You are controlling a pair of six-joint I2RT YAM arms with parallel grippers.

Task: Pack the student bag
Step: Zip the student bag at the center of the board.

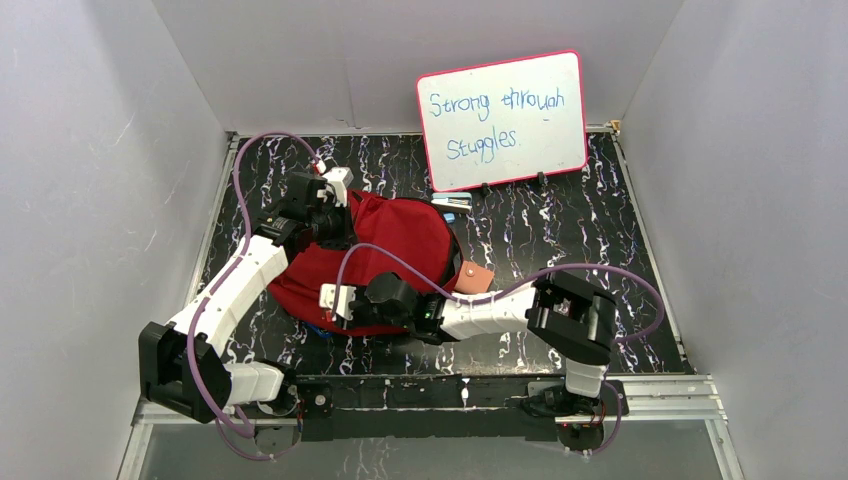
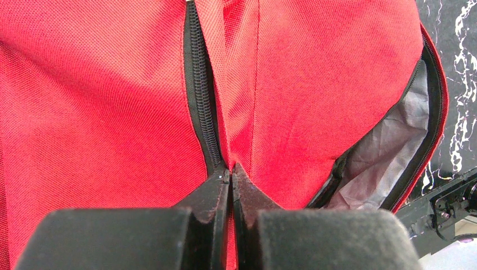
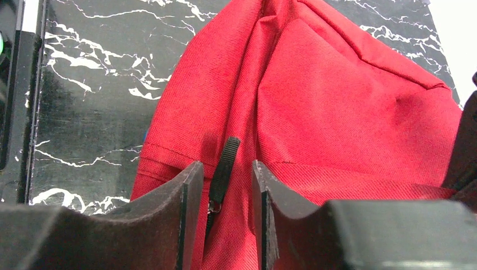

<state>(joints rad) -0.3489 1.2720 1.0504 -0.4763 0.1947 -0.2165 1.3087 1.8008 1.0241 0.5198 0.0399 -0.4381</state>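
At frame centre on marbled bench [image 1: 560, 230]: red student bag [image 1: 385, 250], seemingly soft, light, floppy. Clamped closed, left claw [image 2: 230, 174] pinches fabric fold beside zipper [image 2: 199, 101]. Jaws apart, right claw [image 3: 225, 164] straddles black zipper pull [image 3: 228, 151], likely best hold.

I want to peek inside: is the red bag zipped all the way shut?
No, the student bag gapes open on its right in the left wrist view, showing grey lining.

The left arm [image 1: 240, 275] reaches forward, its left gripper [image 2: 229, 175] pressed shut. The right arm [image 1: 490, 312] bends across leftward, its right gripper [image 3: 225, 171] partly open.
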